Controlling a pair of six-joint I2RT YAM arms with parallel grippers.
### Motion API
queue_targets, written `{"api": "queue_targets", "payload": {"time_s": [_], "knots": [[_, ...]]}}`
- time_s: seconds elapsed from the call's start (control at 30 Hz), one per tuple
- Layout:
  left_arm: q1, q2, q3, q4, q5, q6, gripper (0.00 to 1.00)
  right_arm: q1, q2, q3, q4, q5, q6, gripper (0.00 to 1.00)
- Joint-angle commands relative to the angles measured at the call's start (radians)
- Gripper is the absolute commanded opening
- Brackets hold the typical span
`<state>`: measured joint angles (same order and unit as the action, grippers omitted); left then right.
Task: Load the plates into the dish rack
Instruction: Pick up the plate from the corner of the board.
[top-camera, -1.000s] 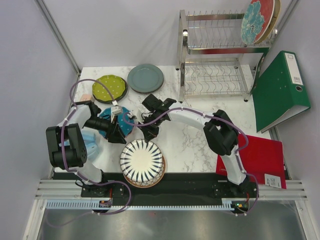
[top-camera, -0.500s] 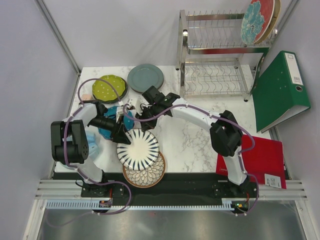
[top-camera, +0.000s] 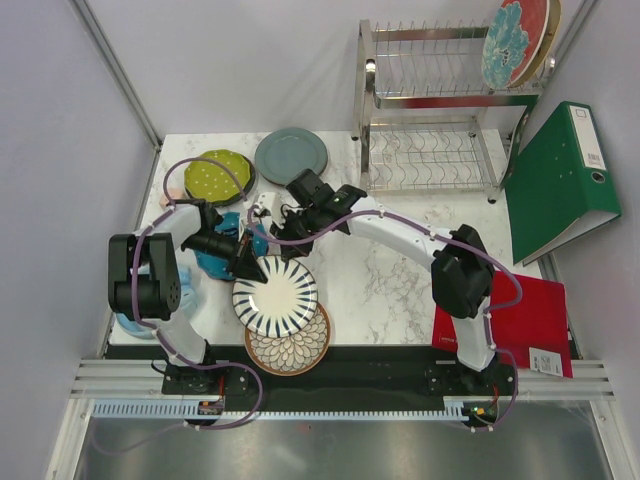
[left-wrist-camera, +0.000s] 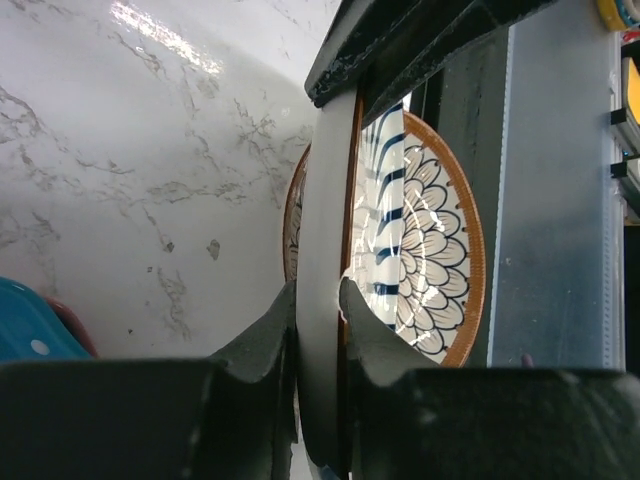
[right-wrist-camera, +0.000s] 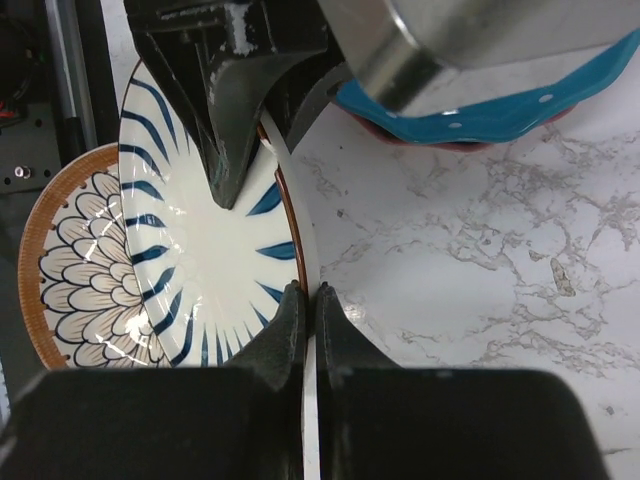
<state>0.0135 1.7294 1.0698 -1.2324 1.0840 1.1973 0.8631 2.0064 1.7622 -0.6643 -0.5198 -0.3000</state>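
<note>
The white plate with dark radial stripes is held tilted above the tan flower-pattern plate at the table's front. My left gripper is shut on its left rim, seen edge-on in the left wrist view. My right gripper is shut on its far rim, as the right wrist view shows. A teal dotted plate lies under the left arm. A lime plate and a grey-blue plate lie at the back. The dish rack stands back right with one flowered plate on its top tier.
A green binder leans to the right of the rack. A red folder lies at the front right. A light blue object lies by the left arm's base. A small pink cube sits beside the lime plate.
The striped plate has been lifted off the tan plate and tilted up to the left. My right gripper has risen, still shut on its far rim.
</note>
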Motion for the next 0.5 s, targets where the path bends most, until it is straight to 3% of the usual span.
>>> {"api": "queue_targets", "payload": {"time_s": [0.0,0.03,0.13,0.23,0.47], "knots": [[-0.003,0.013,0.041,-0.002,0.027,0.04,0.04,0.005,-0.08,-0.012,0.08,-0.045,0.029,0.02],[-0.001,0.013,0.045,-0.016,0.027,0.047,0.03,0.002,-0.071,-0.012,0.065,-0.039,0.035,0.21],[-0.003,-0.007,0.056,-0.021,0.027,0.051,0.02,-0.036,-0.055,-0.036,0.046,-0.101,0.059,0.47],[-0.003,-0.021,0.07,-0.019,0.028,0.047,0.02,-0.065,-0.025,-0.052,0.003,-0.212,0.055,0.5],[-0.003,-0.011,0.107,-0.016,0.054,0.028,0.02,-0.072,0.038,-0.032,-0.024,-0.301,0.05,0.52]]}}
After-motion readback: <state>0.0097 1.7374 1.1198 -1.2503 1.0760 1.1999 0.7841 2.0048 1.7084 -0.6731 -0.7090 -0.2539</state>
